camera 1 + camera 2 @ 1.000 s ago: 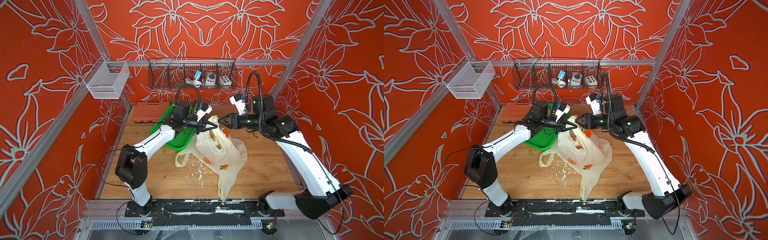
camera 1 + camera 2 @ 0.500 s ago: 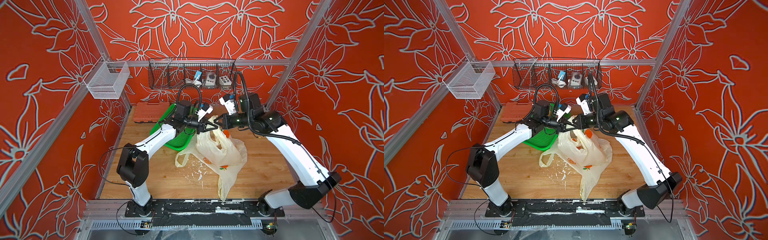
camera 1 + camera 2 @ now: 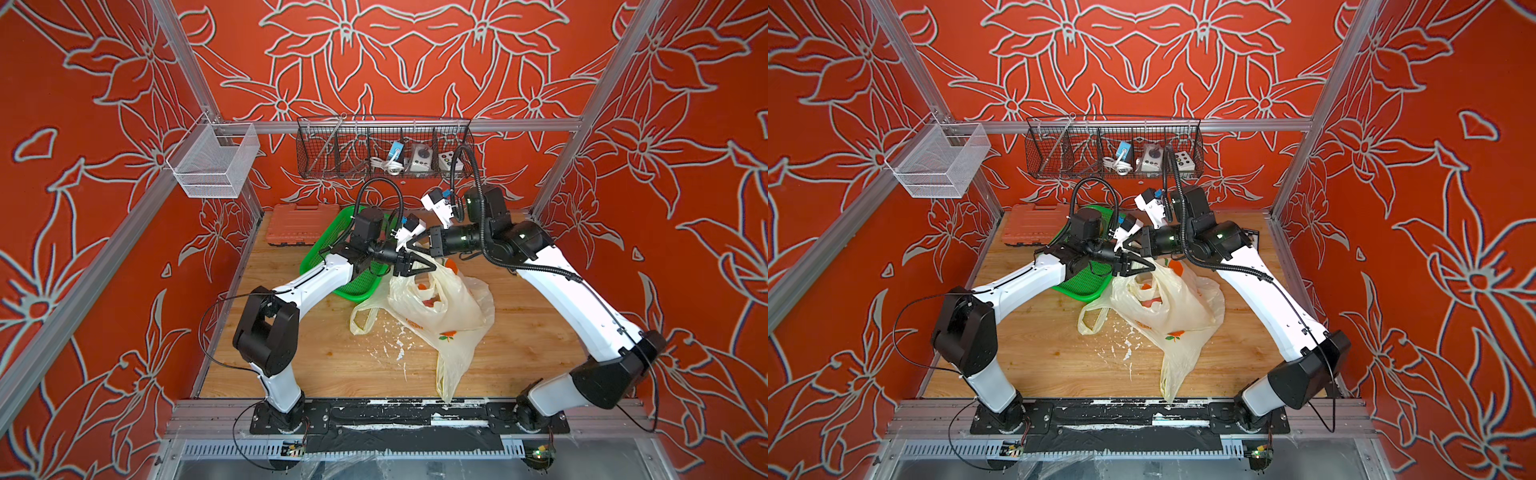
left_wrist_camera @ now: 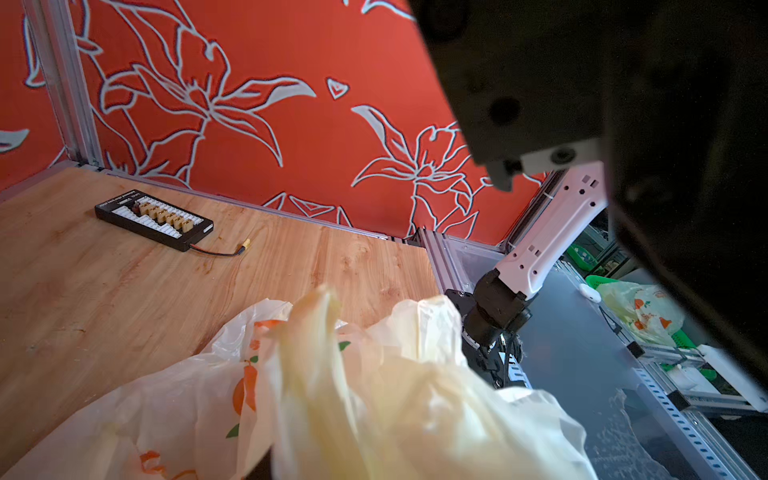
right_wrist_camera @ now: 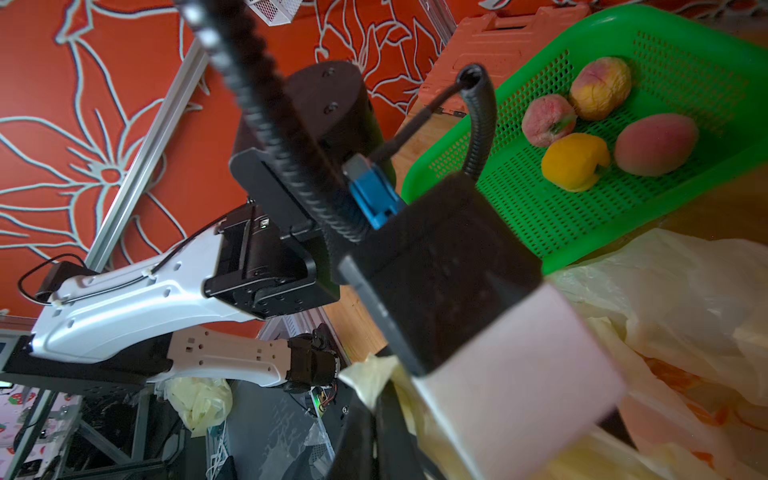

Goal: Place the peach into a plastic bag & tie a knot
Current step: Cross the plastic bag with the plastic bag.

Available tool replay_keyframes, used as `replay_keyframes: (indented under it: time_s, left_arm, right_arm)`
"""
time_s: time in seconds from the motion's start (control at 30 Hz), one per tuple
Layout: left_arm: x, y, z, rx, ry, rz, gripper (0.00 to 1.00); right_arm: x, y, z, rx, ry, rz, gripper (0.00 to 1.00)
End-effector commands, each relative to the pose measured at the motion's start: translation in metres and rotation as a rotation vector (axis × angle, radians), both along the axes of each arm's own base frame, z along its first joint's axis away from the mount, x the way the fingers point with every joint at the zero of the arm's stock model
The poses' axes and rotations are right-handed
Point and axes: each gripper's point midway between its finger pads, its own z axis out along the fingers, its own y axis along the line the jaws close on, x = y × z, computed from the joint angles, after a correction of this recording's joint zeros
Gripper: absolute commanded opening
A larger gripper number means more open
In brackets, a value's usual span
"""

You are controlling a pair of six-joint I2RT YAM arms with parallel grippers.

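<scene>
- Top view first: in both top views the plastic bag (image 3: 449,316) lies on the table (image 3: 332,365), and its upper side touches the near corner of the green basket (image 3: 358,291).
- Its long axis runs slantwise away from the basket. The open mouth with the handles is at the basket end, and the narrow closed end points away from the basket, to the front edge of the table.
- One handle loop lies flat on the table just in front of the basket.
- The peach (image 3: 434,301) shows as a reddish lump inside the bag, just below the mouth and near the basket.
- The left arm passes its forearm over the basket with the wrist about level. The left end effector (image 3: 428,266) points away from the basket and meets the raised top of the bag. I cannot tell if its fingers are apart or together.
- The right arm reaches toward the basket from the opposite side, wrist also level. The right end effector (image 3: 409,249) points at the basket and crosses just above the left one. It is closed, and the right wrist view shows a bunched strip of the bag at its fingers.
- The right wrist view also shows four fruits (image 5: 656,143) lying in the basket.
</scene>
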Motion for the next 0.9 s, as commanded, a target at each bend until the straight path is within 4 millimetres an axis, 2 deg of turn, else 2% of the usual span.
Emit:
replay_keyframes:
  time_s: [0.0, 0.17, 0.3, 0.4, 0.43, 0.47, 0.53, 0.6, 0.67, 0.7, 0.77, 0.87]
  left_arm:
    - [-0.009, 0.003, 0.032, -0.068, -0.104, -0.005, 0.45]
    - [-0.005, 0.005, 0.04, -0.104, -0.108, 0.018, 0.45]
    - [0.003, 0.004, 0.05, -0.159, -0.117, 0.063, 0.35]
    - [0.007, 0.003, 0.051, -0.172, -0.105, 0.078, 0.19]
    - [0.007, 0.003, 0.051, -0.173, -0.106, 0.079, 0.14]
    - [0.008, 0.003, 0.049, -0.171, -0.107, 0.079, 0.12]
    - [0.007, 0.003, 0.045, -0.165, -0.11, 0.071, 0.1]
    - [0.005, 0.002, 0.041, -0.154, -0.119, 0.06, 0.08]
    - [0.001, 0.003, 0.039, -0.143, -0.13, 0.037, 0.08]
    - [0.0, 0.003, 0.038, -0.139, -0.131, 0.03, 0.08]
    - [-0.002, 0.003, 0.039, -0.139, -0.139, 0.02, 0.08]
    - [-0.004, 0.003, 0.04, -0.137, -0.137, 0.006, 0.09]
  right_arm:
    - [0.002, 0.002, 0.003, 0.065, 0.039, 0.0, 0.0]
    - [0.006, -0.002, -0.002, 0.077, 0.061, -0.019, 0.0]
    - [0.006, -0.002, -0.002, 0.082, 0.072, -0.02, 0.0]
    - [0.005, -0.008, -0.003, 0.094, 0.094, -0.024, 0.0]
    - [0.005, -0.011, -0.001, 0.103, 0.099, -0.027, 0.07]
    - [0.004, -0.016, 0.002, 0.119, 0.103, -0.03, 0.16]
    - [0.003, -0.028, 0.014, 0.146, 0.091, -0.041, 0.27]
    - [0.001, -0.042, 0.027, 0.16, 0.068, -0.058, 0.34]
    - [0.004, -0.059, 0.032, 0.15, 0.057, -0.097, 0.35]
    - [0.007, -0.067, 0.03, 0.132, 0.054, -0.122, 0.35]
    - [0.016, -0.084, 0.011, 0.029, 0.062, -0.189, 0.36]
    - [0.023, -0.087, -0.006, -0.043, 0.087, -0.207, 0.41]
